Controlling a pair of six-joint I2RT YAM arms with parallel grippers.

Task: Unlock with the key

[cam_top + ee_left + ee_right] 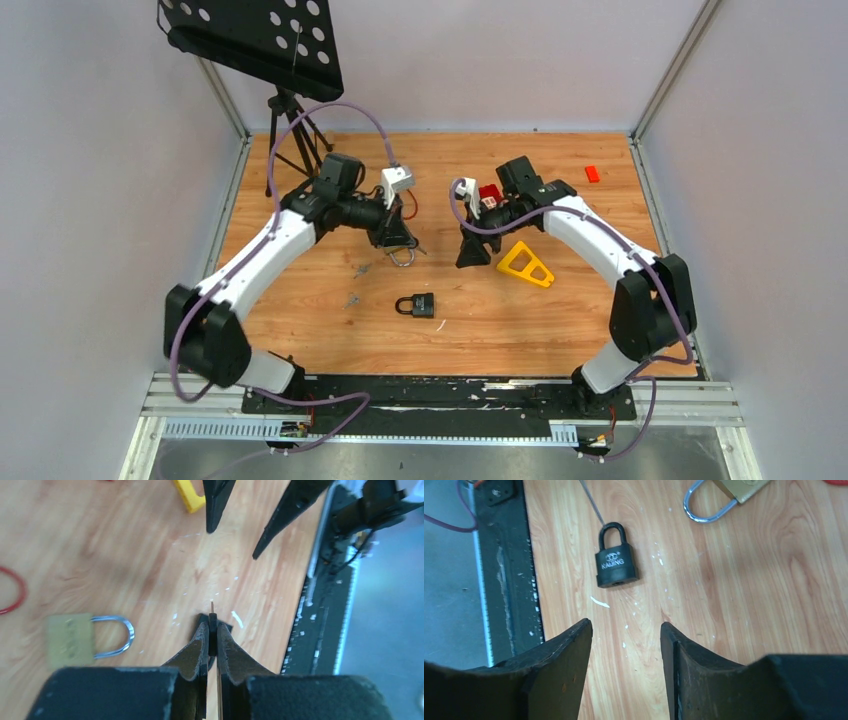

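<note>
From above, the black padlock [420, 305] lies flat on the wooden table [330, 330] between the two arms, and nothing touches it. Seen from the left wrist, the left gripper [212, 623] is pinched tight on a thin key [213, 607]. Seen from the right wrist, the right gripper [625, 625] has its fingers spread wide, with the black padlock a little way in front.

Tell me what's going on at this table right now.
The left gripper is shut on a thin metal piece, apparently the key, whose tip pokes past the fingertips. The right gripper is open and empty above the table, with the black padlock lying closed on the wood ahead of it. A brass padlock lies near the left gripper. The key is not yet in any lock.
</note>
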